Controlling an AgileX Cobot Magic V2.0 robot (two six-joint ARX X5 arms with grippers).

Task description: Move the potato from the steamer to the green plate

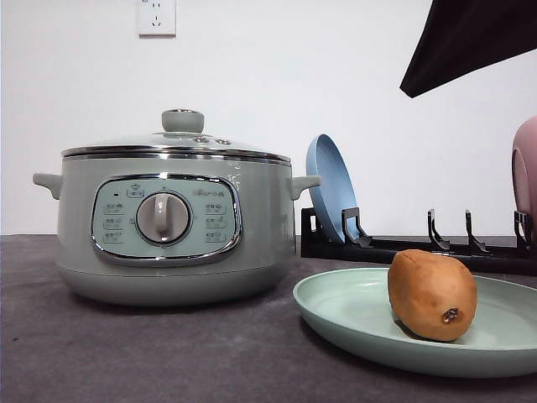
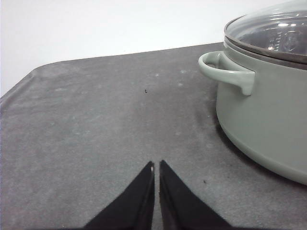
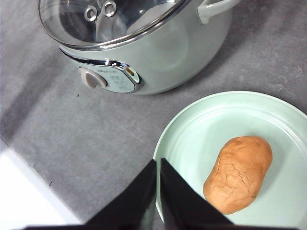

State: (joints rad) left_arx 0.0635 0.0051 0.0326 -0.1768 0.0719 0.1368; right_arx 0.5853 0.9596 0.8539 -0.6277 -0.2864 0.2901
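The orange-brown potato (image 1: 432,294) lies on the pale green plate (image 1: 352,311) at the front right of the table; it is also on the green plate (image 3: 211,124) as the potato (image 3: 238,172) in the right wrist view. The sage-green steamer (image 1: 168,227) stands to the left with its glass lid on. My right gripper (image 3: 157,165) is shut and empty, hovering above the plate's rim beside the potato. My left gripper (image 2: 156,166) is shut with nothing in it, low over the bare grey table beside the steamer's side handle (image 2: 225,72).
A black dish rack (image 1: 419,248) stands behind the plate, holding a blue plate (image 1: 331,193) upright and a pink plate (image 1: 525,180) at the right edge. A dark part of my right arm (image 1: 470,38) hangs at the upper right. A white wall backs the table.
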